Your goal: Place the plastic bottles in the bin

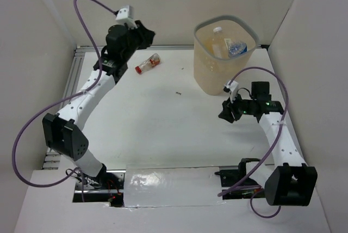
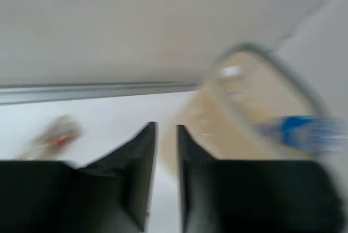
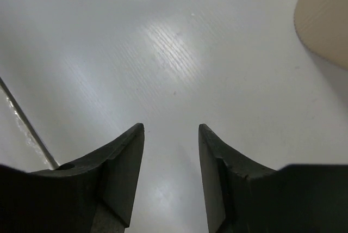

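A short red-capped bottle (image 1: 148,64) lies on the white table at the back left; it shows as a blur in the left wrist view (image 2: 54,135). The beige bin (image 1: 206,75) stands at the back right and holds a white-capped bottle (image 1: 217,40) and a blue-labelled bottle (image 1: 236,48). My left gripper (image 1: 149,33) is raised near the back wall, above and behind the red-capped bottle. Its jaws (image 2: 166,127) are partly open and hold nothing. The bin (image 2: 255,108) and the blue bottle (image 2: 304,132) lie ahead to its right. My right gripper (image 1: 223,115) is open and empty (image 3: 171,127), low over the table in front of the bin (image 3: 326,15).
Grey walls close in the table at the back and both sides. A metal rail (image 1: 81,53) runs along the back left edge. A small dark speck (image 1: 178,93) lies mid-table. A shiny taped strip (image 1: 174,186) runs along the near edge between the arm bases.
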